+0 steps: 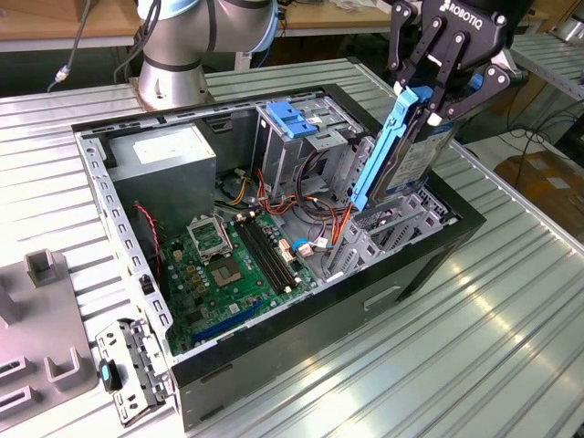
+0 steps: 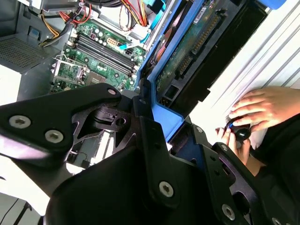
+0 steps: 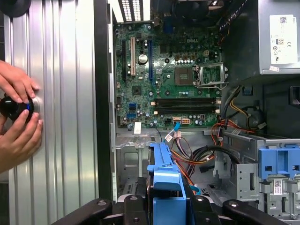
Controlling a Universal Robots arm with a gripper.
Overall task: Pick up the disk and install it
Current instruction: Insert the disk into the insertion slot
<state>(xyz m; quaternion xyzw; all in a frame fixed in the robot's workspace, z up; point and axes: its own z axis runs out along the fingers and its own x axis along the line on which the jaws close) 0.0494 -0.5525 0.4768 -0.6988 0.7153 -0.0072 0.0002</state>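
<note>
My black multi-link gripper [image 1: 434,99], in the upper right of the exterior view, is clamped on the top end of the disk [image 1: 415,160], a flat rectangular silver-grey hard drive with blue plastic side rails. The disk stands on edge and tilted, its lower end down at the grey metal drive bay [image 1: 388,228] just inside the right-hand wall of the open black computer case [image 1: 274,351]. In the centre of that view, inside the case, lie a green motherboard [image 1: 219,265], a large grey power-supply box [image 1: 169,160] at upper left and a tall metal cage with a blue plastic top [image 1: 297,123] beside the disk. The case rests on a ribbed silver metal table [image 1: 474,365]. In both wrist views the disk's blue rail [image 3: 165,185] runs out from between my fingers, and a person's hands [image 3: 18,126] rest around a small black round object [image 3: 14,107] on the table outside the case.
</note>
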